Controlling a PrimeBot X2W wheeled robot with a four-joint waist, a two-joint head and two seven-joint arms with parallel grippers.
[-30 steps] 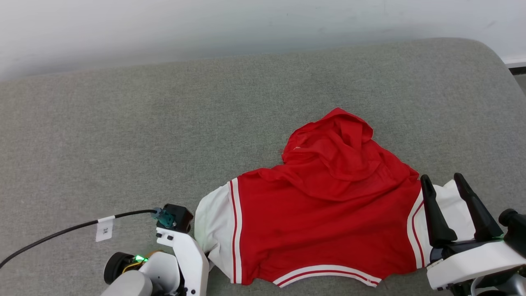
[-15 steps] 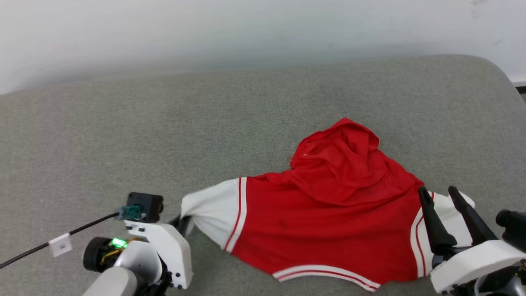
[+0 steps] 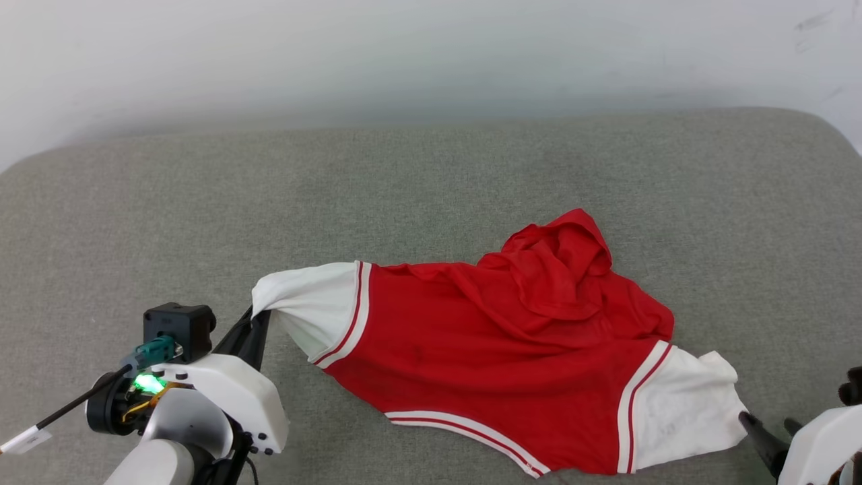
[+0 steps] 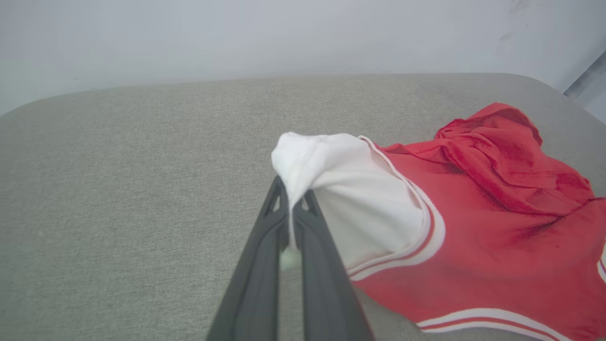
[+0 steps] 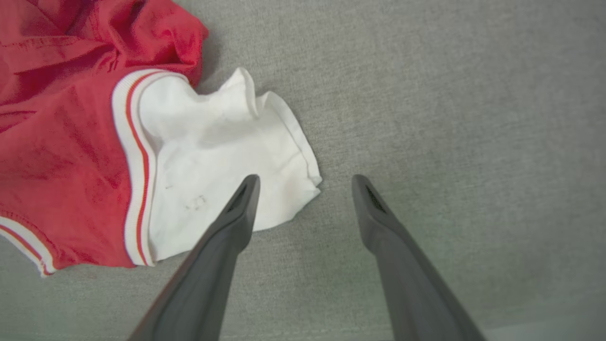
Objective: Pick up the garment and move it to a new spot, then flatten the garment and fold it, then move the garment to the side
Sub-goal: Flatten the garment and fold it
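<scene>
Red shirt (image 3: 505, 357) with white sleeves and red-and-white striped trim lies crumpled on grey upholstered cushion (image 3: 202, 202), centre to 4 o'clock in head view. No lettering is visible on this side.

The left gripper (image 3: 258, 318), at 8 o'clock, has its fingers pinched together on the near sleeve (image 4: 341, 189), with the cloth raised.

The right gripper (image 5: 307, 182), at 4 o'clock, has its fingers spread wide and holds nothing. One tip is over the far sleeve (image 5: 213, 142).

The print on the cable tag (image 3: 20, 441) is too small to read.

Grey fabric surface (image 3: 431, 202), white wall (image 3: 431, 54)
</scene>
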